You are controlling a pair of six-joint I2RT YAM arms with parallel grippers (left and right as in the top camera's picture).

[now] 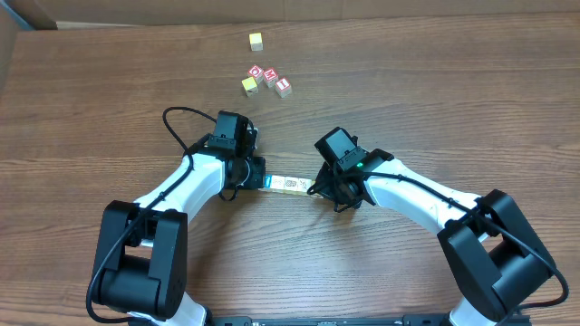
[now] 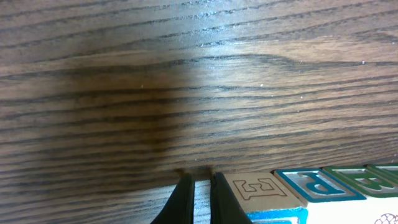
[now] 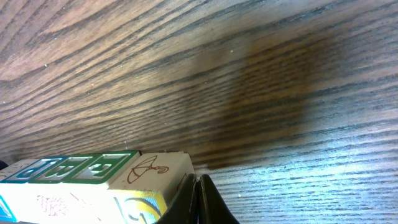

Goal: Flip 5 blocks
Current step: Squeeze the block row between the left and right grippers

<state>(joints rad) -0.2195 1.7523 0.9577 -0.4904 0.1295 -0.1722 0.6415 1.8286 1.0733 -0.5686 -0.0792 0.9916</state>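
Observation:
The blocks (image 1: 288,185) lie in a tight row between my two grippers at the middle of the table. My left gripper (image 1: 260,177) is shut and empty, its tips resting against the row's left end. In the left wrist view the left gripper (image 2: 200,185) stands beside a cream block with an outlined E (image 2: 261,188), then a blue-framed one (image 2: 317,183) and a green one (image 2: 359,177). My right gripper (image 1: 317,189) is shut and empty against the right end. In the right wrist view the right gripper (image 3: 196,190) touches a cream block with an umbrella print (image 3: 152,169), with green blocks (image 3: 93,167) beyond.
At the far middle of the table sits a small cluster of cubes with red-and-white faces (image 1: 270,78) and a yellow one (image 1: 249,85). A lone yellow-topped cube (image 1: 256,40) stands farther back. A cardboard edge (image 1: 14,23) shows at the top left corner.

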